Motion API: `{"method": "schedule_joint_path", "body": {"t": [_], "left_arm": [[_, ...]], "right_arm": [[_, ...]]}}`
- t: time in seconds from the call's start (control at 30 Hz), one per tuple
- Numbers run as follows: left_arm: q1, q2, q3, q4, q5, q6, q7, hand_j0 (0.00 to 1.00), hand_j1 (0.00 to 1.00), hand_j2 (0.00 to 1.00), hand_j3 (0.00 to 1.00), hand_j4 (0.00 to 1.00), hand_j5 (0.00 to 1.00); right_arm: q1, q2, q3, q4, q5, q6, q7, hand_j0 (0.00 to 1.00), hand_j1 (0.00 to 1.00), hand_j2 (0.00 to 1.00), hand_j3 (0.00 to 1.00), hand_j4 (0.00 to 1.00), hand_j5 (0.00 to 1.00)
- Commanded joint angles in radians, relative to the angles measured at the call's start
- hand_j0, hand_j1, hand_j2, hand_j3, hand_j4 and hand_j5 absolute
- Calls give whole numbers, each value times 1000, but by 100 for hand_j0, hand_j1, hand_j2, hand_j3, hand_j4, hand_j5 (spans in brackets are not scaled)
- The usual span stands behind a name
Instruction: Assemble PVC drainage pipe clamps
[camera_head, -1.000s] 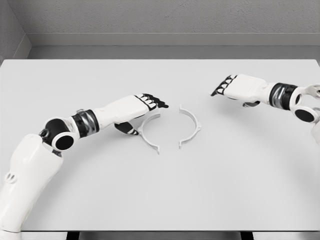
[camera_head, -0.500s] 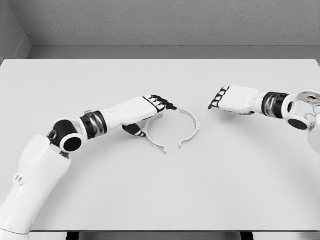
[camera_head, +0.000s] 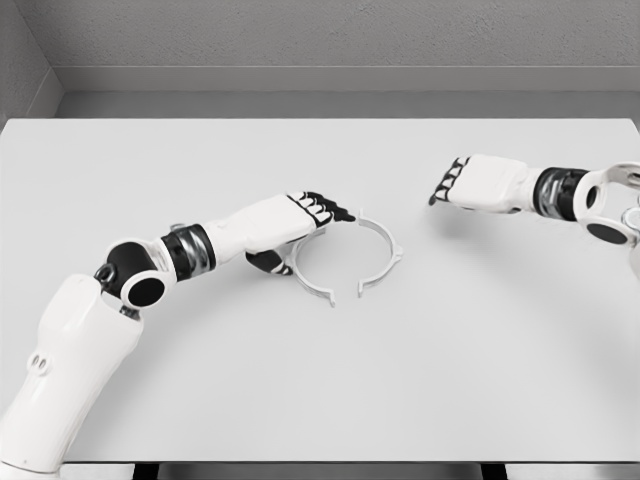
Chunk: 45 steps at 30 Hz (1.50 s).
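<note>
Clamp halves lie near the middle of the white surface (camera_head: 420, 380) in front of you: 2 thin white half-rings, set with their open sides facing each other so they nearly form a circle. You see the left half (camera_head: 305, 277) and the right half (camera_head: 385, 255) close at the far ends, by the left fingertips, and apart at the near ends, where a clear gap shows between their small outward tabs.

Your left hand (camera_head: 290, 222) reaches in from the lower left and sits over the far end of the left half. Its fingers (camera_head: 325, 208) are stretched forward, fairly flat and close together, with the dark tips at the top of the ring. The thumb (camera_head: 268, 262) curls below the palm just outside the left half. You cannot tell whether any finger actually touches the half; nothing looks gripped.

Your right hand (camera_head: 478, 183) comes in from the right edge and hovers well apart from the right half, palm down. Its fingers (camera_head: 447, 184) are loosely bent downward and hold nothing.
</note>
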Motion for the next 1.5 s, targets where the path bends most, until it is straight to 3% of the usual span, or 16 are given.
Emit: {"method": "schedule_joint_path", "body": {"t": [0.0, 0.27, 0.37, 0.47, 0.53, 0.7, 0.77, 0.87, 0.93, 1.13, 1.23, 1.3, 1.47], "left_arm": [[0, 1, 2, 1, 5, 2, 0, 100, 100, 100, 100, 100, 100], [0, -7, 0, 8, 3, 3, 1, 100, 100, 100, 100, 100, 100], [0, -8, 0, 14, 3, 3, 1, 100, 100, 100, 100, 100, 100], [0, -10, -1, 21, 3, 3, 1, 100, 100, 100, 100, 100, 100], [0, -11, -3, 23, 2, 3, 1, 100, 100, 100, 100, 100, 100], [0, -24, -6, 24, 2, 10, 1, 100, 100, 100, 100, 100, 100], [0, -25, -8, 23, 2, 10, 1, 100, 100, 100, 100, 100, 100], [0, -33, -11, 20, 2, 10, 1, 100, 100, 100, 100, 100, 100], [0, -39, -11, 18, -1, 10, 1, 100, 100, 100, 100, 100, 100], [0, -61, -11, 18, -17, 10, 0, 100, 100, 100, 100, 100, 100], [0, -62, -11, 17, -17, 11, 0, 100, 100, 100, 100, 100, 100], [0, -64, -11, 17, -17, 11, 0, 100, 100, 100, 100, 100, 100], [0, -76, -12, 17, -17, 11, 0, 100, 100, 100, 100, 100, 100]], "right_arm": [[-5, -13, 36, 1, -4, 1, 19, 82, 82, 82, 82, 82, 82], [-40, -13, 139, 7, -2, 1, 19, 80, 80, 80, 80, 80, 80], [-37, -16, 114, 7, -31, 1, 19, 99, 99, 99, 99, 99, 99], [-20, -77, -7, -2, -192, 1, 19, 100, 100, 100, 100, 100, 100], [11, -83, -85, 0, -229, 1, 19, 100, 100, 100, 100, 100, 100], [90, -82, -185, 9, -301, 1, 19, 100, 100, 100, 100, 100, 100], [170, -74, -295, -4, -344, 1, 19, 100, 100, 100, 100, 100, 100], [307, -74, -427, -71, -550, 1, 19, 100, 100, 100, 100, 100, 100], [336, -73, -479, -91, -596, 1, 19, 100, 100, 100, 100, 100, 100], [382, -41, -510, -86, -740, 1, 19, 100, 100, 100, 100, 100, 100], [406, -31, -521, -82, -749, 1, 19, 100, 100, 100, 100, 100, 100], [409, -30, -530, -31, -755, 1, 19, 100, 100, 100, 100, 100, 100], [411, -30, -530, -23, -765, 1, 19, 100, 100, 100, 100, 100, 100]]}}
